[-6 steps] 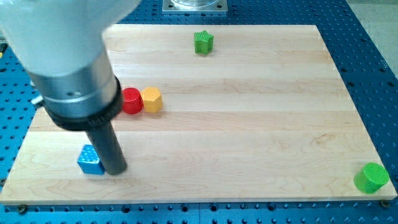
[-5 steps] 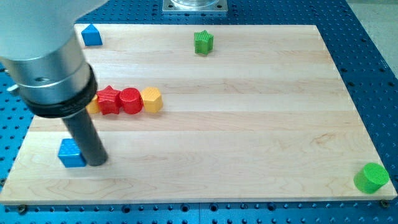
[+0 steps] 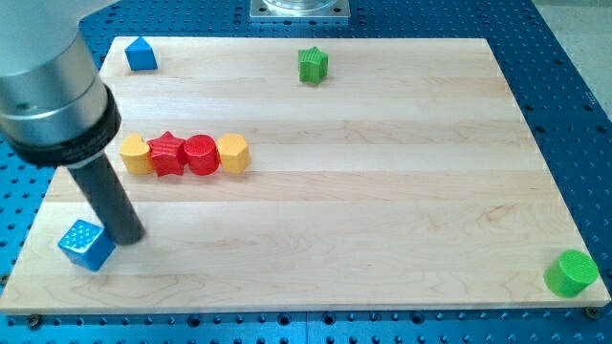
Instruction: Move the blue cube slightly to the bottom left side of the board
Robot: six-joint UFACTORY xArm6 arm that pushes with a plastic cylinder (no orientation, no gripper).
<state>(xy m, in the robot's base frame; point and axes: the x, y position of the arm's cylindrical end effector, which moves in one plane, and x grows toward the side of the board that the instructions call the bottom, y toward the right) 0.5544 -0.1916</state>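
Note:
The blue cube (image 3: 86,245) lies near the board's bottom left corner, turned so one corner points down. My tip (image 3: 127,237) rests on the board right beside the cube's right side, touching or nearly touching it. The dark rod rises from there up to the grey arm body at the view's top left.
A row of blocks sits at left centre: a yellow block (image 3: 136,154), a red star (image 3: 167,154), a red cylinder (image 3: 201,154), a yellow hexagon (image 3: 233,153). A blue block (image 3: 141,54) is at top left, a green star (image 3: 313,65) at top centre, a green cylinder (image 3: 572,273) at bottom right.
My tip has moved left and pushed the blue cube left and slightly down, toward the bottom left corner. The cube has rotated. The arm body no longer hides the left blocks.

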